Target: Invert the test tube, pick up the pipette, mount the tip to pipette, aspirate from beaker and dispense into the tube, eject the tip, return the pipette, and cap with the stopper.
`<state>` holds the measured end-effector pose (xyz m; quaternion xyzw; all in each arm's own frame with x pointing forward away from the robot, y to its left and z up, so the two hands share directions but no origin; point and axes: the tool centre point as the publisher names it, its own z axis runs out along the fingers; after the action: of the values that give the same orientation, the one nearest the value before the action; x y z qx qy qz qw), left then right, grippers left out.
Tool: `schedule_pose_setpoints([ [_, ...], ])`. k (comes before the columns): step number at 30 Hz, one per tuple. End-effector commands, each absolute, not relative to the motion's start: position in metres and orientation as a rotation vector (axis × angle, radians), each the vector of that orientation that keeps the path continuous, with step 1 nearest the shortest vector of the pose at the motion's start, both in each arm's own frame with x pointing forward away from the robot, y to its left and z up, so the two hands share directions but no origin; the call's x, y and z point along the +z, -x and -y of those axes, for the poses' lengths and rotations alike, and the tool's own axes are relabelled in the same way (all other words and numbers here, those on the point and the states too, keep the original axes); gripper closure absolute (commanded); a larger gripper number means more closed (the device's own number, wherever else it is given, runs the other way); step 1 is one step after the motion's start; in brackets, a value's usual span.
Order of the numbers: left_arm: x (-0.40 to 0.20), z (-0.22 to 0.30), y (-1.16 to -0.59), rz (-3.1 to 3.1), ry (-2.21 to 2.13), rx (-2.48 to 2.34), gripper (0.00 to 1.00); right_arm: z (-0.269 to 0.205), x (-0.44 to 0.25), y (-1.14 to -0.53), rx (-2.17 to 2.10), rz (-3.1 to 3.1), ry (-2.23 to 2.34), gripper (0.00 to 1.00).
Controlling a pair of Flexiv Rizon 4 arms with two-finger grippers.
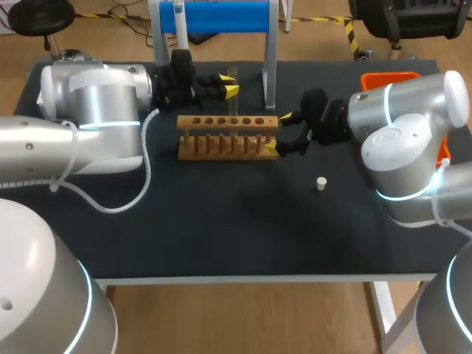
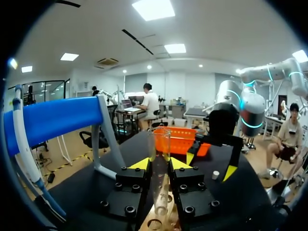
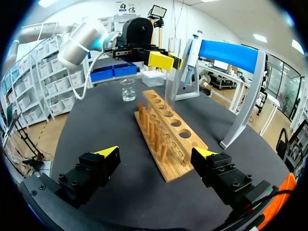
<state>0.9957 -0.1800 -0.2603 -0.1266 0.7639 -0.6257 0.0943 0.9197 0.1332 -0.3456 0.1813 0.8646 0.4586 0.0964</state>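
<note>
The left jaws are closed on the test tube (image 2: 160,159), yellow fingertips (image 2: 140,164) pressing it from two sides. The tube stands upright, rounded end down, in a hole of the wooden rack (image 1: 228,137), at about 12 o'clock from the rack's middle in the head view.

The right jaws are open and hold nothing. They sit at the rack's 3 o'clock end, one fingertip (image 3: 108,153) on each side of that end and clear of the wood.

The white stopper (image 1: 321,183) stands on the dark worktop (image 1: 221,228) at 4 o'clock from the rack, well apart from both arms. The pipette (image 3: 189,54) hangs on the blue-topped stand (image 1: 221,16) at the worktop's 12 o'clock edge. In the right wrist view the glass beaker (image 3: 127,90) stands past the rack's far end, under the left arm. An orange basket (image 1: 389,77) sits at the worktop's 2 o'clock corner.
</note>
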Motion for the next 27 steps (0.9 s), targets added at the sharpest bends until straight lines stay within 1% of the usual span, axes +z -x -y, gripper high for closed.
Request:
schedule_pose_setpoints([
  [1,-0.264,0.180,-0.998,-2.267,0.373,-1.864,1.00,-0.132,-0.345,-0.920,1.358,-2.565,-0.537,0.00],
  [27,-0.275,0.179,-0.994,-2.243,0.366,-1.877,1.00,-0.132,-0.345,-0.920,1.358,-2.565,-0.537,0.00],
])
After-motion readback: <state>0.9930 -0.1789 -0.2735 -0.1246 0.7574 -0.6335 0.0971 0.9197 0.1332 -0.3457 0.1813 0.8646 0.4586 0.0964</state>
